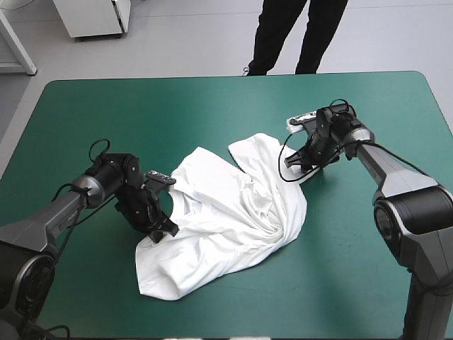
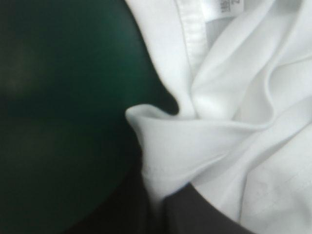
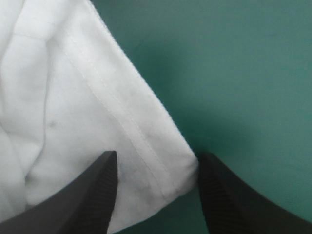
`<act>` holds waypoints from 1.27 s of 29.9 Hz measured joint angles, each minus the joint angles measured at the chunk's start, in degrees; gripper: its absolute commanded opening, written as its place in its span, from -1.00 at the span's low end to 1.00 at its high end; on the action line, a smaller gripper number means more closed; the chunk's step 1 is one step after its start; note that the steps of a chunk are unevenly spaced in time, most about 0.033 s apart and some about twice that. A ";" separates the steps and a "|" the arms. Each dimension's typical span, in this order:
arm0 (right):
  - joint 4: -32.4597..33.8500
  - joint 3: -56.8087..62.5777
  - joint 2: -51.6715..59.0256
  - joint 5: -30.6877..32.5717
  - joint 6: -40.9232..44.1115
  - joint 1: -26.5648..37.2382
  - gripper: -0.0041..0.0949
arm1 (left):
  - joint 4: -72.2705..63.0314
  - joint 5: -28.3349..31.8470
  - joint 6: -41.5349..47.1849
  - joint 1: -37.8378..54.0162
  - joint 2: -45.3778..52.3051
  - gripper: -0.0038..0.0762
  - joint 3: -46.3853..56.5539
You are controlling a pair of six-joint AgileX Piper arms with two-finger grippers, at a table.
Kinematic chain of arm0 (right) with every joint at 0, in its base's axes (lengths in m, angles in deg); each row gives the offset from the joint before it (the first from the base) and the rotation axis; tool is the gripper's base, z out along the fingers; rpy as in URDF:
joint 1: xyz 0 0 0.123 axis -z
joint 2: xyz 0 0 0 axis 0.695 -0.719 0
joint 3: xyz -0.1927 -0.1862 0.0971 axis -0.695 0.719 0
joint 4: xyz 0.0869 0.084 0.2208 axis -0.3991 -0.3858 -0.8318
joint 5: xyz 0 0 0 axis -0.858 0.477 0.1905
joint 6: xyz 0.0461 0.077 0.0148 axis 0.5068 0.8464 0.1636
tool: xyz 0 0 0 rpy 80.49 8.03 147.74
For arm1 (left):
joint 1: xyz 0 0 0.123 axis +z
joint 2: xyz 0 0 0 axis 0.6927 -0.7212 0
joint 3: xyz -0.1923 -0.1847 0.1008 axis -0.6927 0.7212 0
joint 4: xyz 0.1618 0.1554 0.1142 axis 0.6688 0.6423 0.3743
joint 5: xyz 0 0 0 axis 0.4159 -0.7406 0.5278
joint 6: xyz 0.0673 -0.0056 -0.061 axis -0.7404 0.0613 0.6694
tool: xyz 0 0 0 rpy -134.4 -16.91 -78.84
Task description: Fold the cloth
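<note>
At the table's 9 o'clock side the left gripper [image 1: 161, 228] sits low on the teal-green cover [image 1: 141, 106], its black fingers [image 2: 204, 217] drawn nearly together on a rolled fold of white fabric at the heap's own 9 o'clock edge. In the left wrist view the sheet runs down between them. The T-shirt [image 1: 233, 212] lies at the centre of the table as a crumpled heap. A broad lobe trails toward 7 o'clock, a narrower one reaches toward 1 o'clock, and twisted creases meet near the middle. No clean outline, sleeve line or straight fold shows anywhere in it. At the heap's 2 o'clock corner the right gripper [image 1: 303, 164] is down at the cloth with its fingers spread. The right wrist view shows a stitched, hemmed corner lying between the two tips, not yet clamped, with bare cover just beyond it. As a reading of progress, the folding has hardly begun: one hold looks secured, a second is lined up but not taken, and the garment is neither spread flat nor squared. What remains appears to be nearly everything, namely pinching that second corner, pulling the shirt out flat, then making each fold and settling the bundle.
</note>
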 measured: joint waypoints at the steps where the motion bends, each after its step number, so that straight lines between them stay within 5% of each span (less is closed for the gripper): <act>1: -0.36 -0.21 -0.28 0.14 0.00 0.05 0.03 | -0.06 -0.06 -0.07 0.00 0.00 -0.93 0.00; 11: -2.84 -2.07 -3.07 2.75 -5.67 1.24 -0.96 | -0.23 -0.19 -0.77 0.00 0.00 -0.93 0.05; 26: -1.49 -3.25 -4.08 3.64 -8.41 -1.33 -0.95 | -2.13 -1.04 -1.54 0.00 1.16 -0.93 0.11; 38: -10.98 0.67 11.45 11.90 -6.39 -4.59 -0.95 | -3.12 -2.41 -0.60 0.00 21.06 -0.93 0.04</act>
